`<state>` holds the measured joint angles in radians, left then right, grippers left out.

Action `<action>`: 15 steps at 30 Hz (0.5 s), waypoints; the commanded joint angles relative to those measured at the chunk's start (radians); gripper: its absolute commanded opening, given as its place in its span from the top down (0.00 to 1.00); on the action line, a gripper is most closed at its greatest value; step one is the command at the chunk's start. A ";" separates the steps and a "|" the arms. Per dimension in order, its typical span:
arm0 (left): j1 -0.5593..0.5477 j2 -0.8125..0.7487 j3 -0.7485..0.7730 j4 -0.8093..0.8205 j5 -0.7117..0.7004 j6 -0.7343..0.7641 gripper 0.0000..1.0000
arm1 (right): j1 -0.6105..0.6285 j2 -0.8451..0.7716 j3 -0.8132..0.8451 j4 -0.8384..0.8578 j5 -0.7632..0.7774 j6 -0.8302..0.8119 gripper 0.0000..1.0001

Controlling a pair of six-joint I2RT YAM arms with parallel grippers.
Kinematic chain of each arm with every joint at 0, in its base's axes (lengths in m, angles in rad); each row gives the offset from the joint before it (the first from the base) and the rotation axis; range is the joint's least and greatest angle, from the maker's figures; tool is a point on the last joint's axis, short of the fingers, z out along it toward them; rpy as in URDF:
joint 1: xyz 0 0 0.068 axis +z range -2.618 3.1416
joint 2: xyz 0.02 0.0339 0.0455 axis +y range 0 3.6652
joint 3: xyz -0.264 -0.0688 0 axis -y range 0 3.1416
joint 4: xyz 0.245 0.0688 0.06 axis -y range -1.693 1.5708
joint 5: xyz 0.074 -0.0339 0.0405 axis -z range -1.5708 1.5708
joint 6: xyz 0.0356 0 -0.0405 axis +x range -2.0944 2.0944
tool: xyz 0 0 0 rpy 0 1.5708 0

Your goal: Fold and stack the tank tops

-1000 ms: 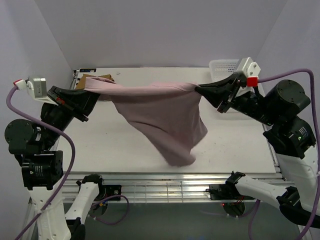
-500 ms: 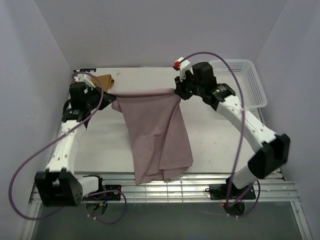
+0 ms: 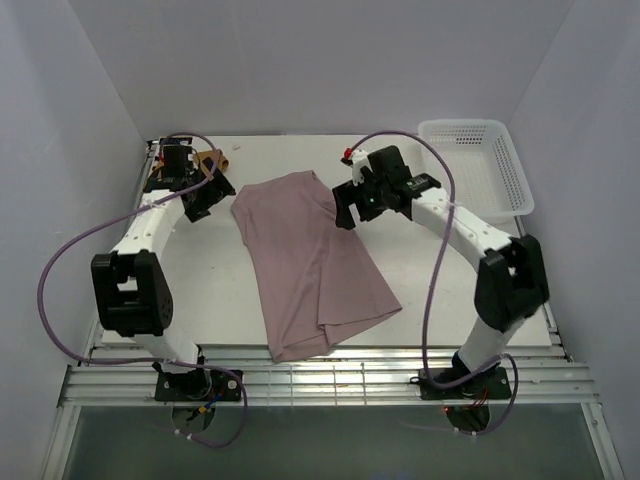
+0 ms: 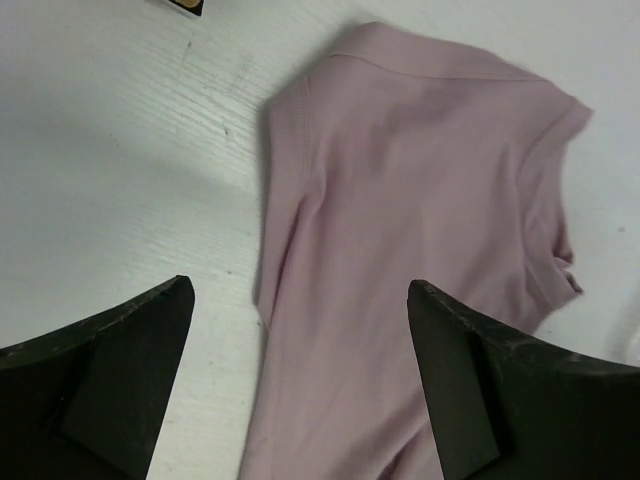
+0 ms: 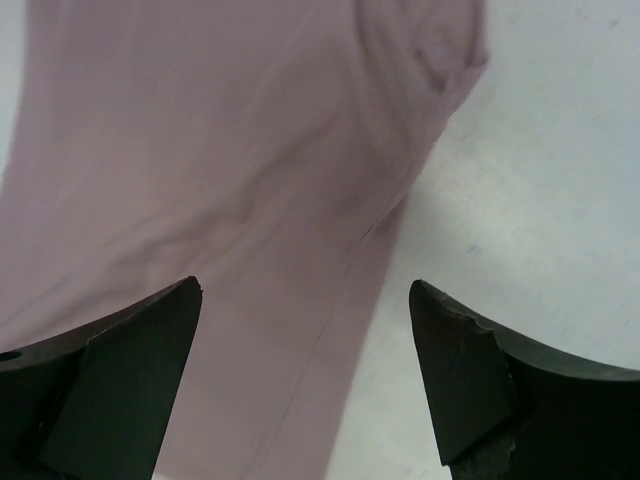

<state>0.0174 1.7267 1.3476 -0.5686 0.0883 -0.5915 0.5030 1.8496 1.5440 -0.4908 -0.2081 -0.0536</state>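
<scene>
One white counter (image 3: pixel 440 280) carries everything you have to work with. Spread down its middle is the pale pink tank top (image 3: pixel 310 260), shoulder end toward the far side and hem close to the near edge. It lies mostly flat, though its right side looks doubled over along a lengthwise crease and the hem corner is uneven. The white mesh basket (image 3: pixel 520 190) sits at the far right corner, well apart from the cloth. At the far left corner a folded tan-brown tank top (image 3: pixel 211 160) peeks out from behind your left arm. No striped top shows in any view.

Your left pincer (image 4: pixel 300 290) hangs well above the counter, just left of the pink top's shoulder, fingers spread wide with nothing between them. Your right pincer (image 5: pixel 305 285) hovers over the right strap and side seam, likewise wide open and empty.

By my reading you are early in the job. The pink top is laid out but not yet folded into a neat packet, the tan one is already folded, and no stack exists. Squaring and folding the pink top looks like your step in hand.
</scene>
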 commanded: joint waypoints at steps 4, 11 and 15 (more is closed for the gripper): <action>0.000 -0.360 -0.194 -0.028 -0.007 -0.056 0.02 | 0.204 -0.418 -0.476 0.191 -0.096 0.251 0.10; 0.000 -0.541 -0.376 -0.028 0.017 -0.094 0.02 | 0.353 -0.572 -0.803 0.322 -0.093 0.442 0.10; 0.000 -0.517 -0.383 0.001 0.068 -0.102 0.02 | 0.351 -0.497 -0.840 0.319 -0.030 0.425 0.10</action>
<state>0.0174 1.2072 0.9588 -0.5869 0.1062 -0.6765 0.8555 1.3186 0.7017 -0.2646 -0.2790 0.3309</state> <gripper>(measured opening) 0.979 0.900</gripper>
